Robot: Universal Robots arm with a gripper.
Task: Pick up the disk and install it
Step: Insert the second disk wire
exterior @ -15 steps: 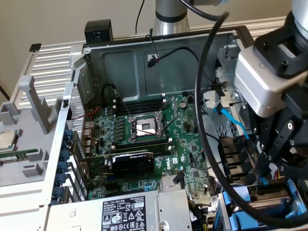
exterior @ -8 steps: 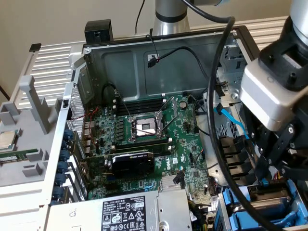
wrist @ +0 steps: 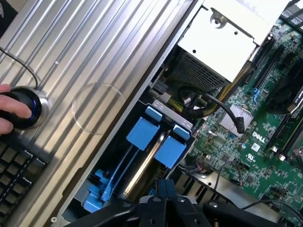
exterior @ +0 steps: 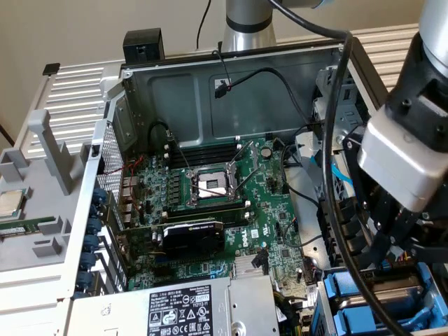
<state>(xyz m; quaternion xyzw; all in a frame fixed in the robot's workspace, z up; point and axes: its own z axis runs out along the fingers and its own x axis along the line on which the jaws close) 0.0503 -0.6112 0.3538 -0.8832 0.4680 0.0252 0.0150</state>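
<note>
Two black fingers (wrist: 166,196) of the gripper (wrist: 165,189) are pressed together, tips touching, with nothing between them, and they hang just above the blue drive bay at the edge of the open computer case (exterior: 231,66). In the exterior view the gripper (exterior: 392,234) stands at that view's right, over the same blue frames (exterior: 364,297). The disk (wrist: 142,168) sits directly below the closed tips: a narrow silver strip between blue plastic rails, with two blue tabs (wrist: 156,139) at its end, but I cannot say for sure whether it is fully seated in its slot or only resting there. Beside the bay is the green motherboard (exterior: 238,203) with its open processor socket (exterior: 210,185) and a black graphics card (exterior: 192,234). The grey power supply (exterior: 178,308) with a black-and-white label lies near the drive bay, at the case's near edge in the exterior view. Farther away, on the ribbed metal surface (wrist: 90,61) outside the case, a person's hand (wrist: 10,111) rests on a round black knob (wrist: 23,109), next to a black keyboard (wrist: 16,168).
</note>
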